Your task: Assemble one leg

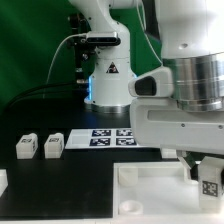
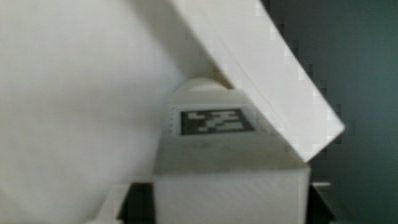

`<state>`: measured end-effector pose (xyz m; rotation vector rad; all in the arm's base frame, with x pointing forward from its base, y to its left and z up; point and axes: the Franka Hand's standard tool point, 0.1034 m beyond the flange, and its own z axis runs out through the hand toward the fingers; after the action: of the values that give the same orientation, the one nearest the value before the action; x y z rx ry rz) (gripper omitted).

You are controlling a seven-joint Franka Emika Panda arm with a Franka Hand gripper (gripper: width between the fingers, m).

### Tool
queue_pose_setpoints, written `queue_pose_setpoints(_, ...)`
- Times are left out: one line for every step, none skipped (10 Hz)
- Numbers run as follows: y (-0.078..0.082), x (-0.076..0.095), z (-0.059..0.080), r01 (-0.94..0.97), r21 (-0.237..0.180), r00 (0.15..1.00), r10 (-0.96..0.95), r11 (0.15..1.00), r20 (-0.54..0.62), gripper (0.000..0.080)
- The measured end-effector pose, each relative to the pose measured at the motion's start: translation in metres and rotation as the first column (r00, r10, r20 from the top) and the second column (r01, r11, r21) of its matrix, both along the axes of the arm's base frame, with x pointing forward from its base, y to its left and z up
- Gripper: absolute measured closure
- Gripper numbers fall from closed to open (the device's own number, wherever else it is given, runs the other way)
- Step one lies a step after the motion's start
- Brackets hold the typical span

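Observation:
My gripper (image 1: 204,170) hangs at the exterior view's right, over the right part of the large white square panel (image 1: 150,192). In the wrist view the gripper (image 2: 231,206) is shut on a leg (image 2: 221,150), a stubby white block with a black-and-white tag on its face. The block fills the space between the fingers. The same leg (image 1: 210,186) shows under the hand in the exterior view, at the panel. Two more legs (image 1: 25,146) (image 1: 52,145) stand side by side on the black table at the exterior view's left.
The marker board (image 1: 105,137) lies behind the panel, in front of the arm's base (image 1: 108,85). A white part (image 1: 3,181) shows at the exterior view's left edge. The panel's edge (image 2: 267,70) runs slantwise close past the held leg.

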<state>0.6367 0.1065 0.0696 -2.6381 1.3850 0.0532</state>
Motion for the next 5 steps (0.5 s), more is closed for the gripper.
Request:
queue_pose_setpoints(-0.001, -0.0014, 0.0, 0.204, 0.024, 0.978, -0.203, 0.979, -0.046, 0.0503)
queue_pose_setpoints(0.0016, -0.0031, 0.0002, 0.349, 0.038, 0.934, -0.344, 0.936, -0.093, 0.0503)
queue_pose_setpoints(0.0042, -0.0038, 0.0003, 0.471, 0.04, 0.877, -0.464, 0.881, -0.126, 0.0503)
queue_pose_setpoints(0.0054, -0.0038, 0.0005, 0.543, 0.035, 0.833, -0.534, 0.839, -0.145, 0.0503)
queue_pose_setpoints(0.0072, -0.0045, 0.0, 0.631, 0.026, 0.767, -0.619, 0.775, -0.167, 0.0503)
